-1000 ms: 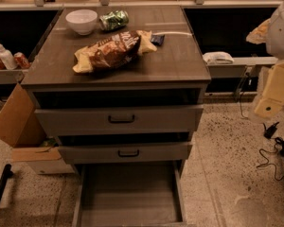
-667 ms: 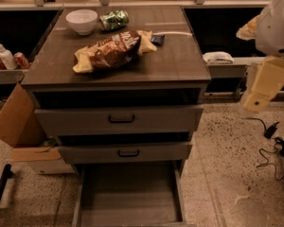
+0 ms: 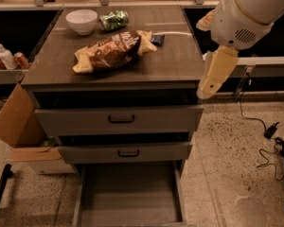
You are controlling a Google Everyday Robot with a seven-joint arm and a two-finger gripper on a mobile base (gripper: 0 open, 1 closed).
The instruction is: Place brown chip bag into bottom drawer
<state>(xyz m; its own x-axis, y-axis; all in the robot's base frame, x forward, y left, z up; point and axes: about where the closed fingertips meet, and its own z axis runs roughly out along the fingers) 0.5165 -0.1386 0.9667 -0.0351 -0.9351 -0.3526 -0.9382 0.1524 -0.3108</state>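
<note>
The brown chip bag [image 3: 112, 50] lies atop the cabinet [image 3: 177, 63], the bottom drawer [image 3: 130, 200] open beneath, the gripper [image 3: 214, 75] beside the cabinet's right edge, fully open.

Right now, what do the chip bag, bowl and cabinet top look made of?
The brown chip bag looks like glossy plastic film: creases catch light. The bowl: smooth white, ceramic or plastic. The cabinet top: matte wood-grain, probably laminate. The gripper, beside the cabinet's right edge: pale tan, plastic-looking.
</note>
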